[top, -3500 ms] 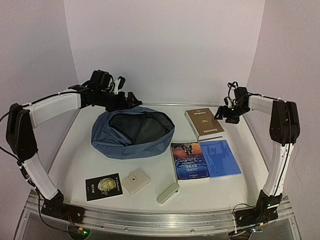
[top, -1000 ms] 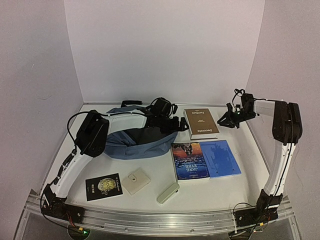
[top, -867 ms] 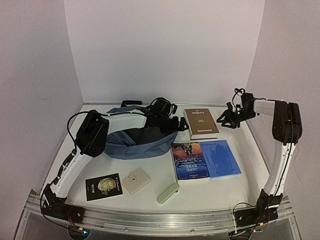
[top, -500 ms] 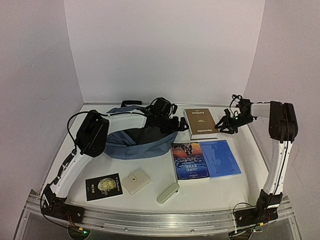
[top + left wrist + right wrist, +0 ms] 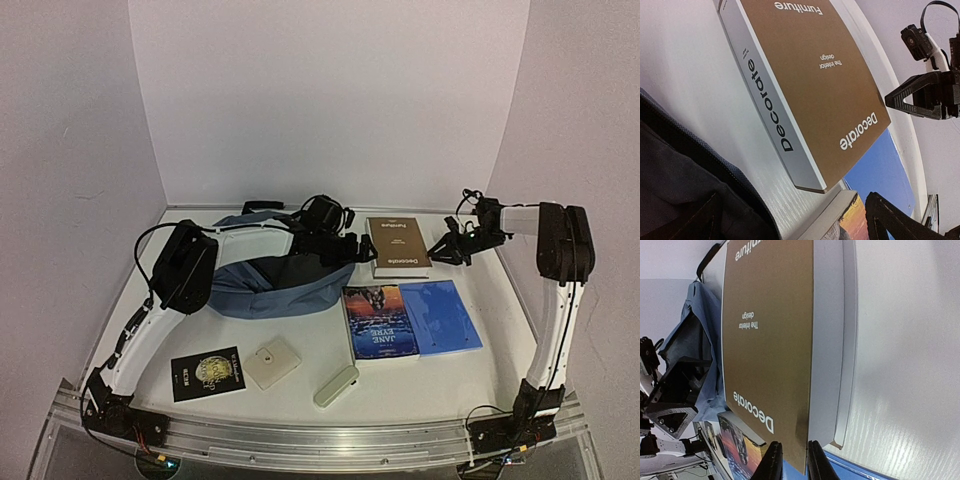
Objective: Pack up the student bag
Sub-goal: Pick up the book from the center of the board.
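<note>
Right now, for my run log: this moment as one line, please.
phase: packing student bag | left fingers: spread, at bag rim | right fingers: astride Decorate book corner, grip unclear | book: outside bag

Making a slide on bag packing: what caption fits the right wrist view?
Right gripper at the near corner of the brown Decorate book, blue bag beyond it.

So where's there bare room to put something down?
Barest is the near right corner of the table, nearer than the blue notebook and right of the pale case. A gap lies between the student bag and the beige pad. Crowded: around the brown book, flanked by the left pincer and right pincer.
</note>
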Robot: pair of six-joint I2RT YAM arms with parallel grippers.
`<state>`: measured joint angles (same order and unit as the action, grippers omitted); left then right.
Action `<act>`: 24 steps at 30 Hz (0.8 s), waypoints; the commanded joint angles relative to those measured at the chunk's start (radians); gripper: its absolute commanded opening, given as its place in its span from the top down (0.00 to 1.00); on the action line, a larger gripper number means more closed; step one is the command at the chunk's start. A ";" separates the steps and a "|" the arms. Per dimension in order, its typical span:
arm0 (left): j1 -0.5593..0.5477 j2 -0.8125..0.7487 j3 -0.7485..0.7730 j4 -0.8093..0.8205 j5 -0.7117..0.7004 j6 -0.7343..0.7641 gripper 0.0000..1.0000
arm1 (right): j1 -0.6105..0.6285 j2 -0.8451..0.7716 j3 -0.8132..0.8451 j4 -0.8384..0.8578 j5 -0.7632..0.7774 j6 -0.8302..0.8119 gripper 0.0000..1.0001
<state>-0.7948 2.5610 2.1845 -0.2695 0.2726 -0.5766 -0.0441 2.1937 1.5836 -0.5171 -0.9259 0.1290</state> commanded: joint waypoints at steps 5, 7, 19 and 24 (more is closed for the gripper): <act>0.007 -0.058 0.002 0.014 -0.011 0.001 0.00 | 0.019 0.044 0.025 -0.001 -0.022 -0.005 0.74; 0.007 -0.054 0.001 0.013 -0.011 0.000 0.00 | 0.028 0.046 0.021 -0.001 -0.038 -0.010 0.74; 0.009 -0.065 -0.007 0.011 -0.011 0.001 0.00 | 0.075 -0.011 0.037 -0.002 -0.064 0.001 1.00; 0.015 -0.125 -0.037 -0.002 -0.032 0.020 0.00 | 0.075 -0.108 0.036 0.000 -0.115 0.051 1.00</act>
<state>-0.7904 2.5532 2.1726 -0.2703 0.2667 -0.5757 0.0353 2.2193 1.5951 -0.5227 -1.0036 0.1538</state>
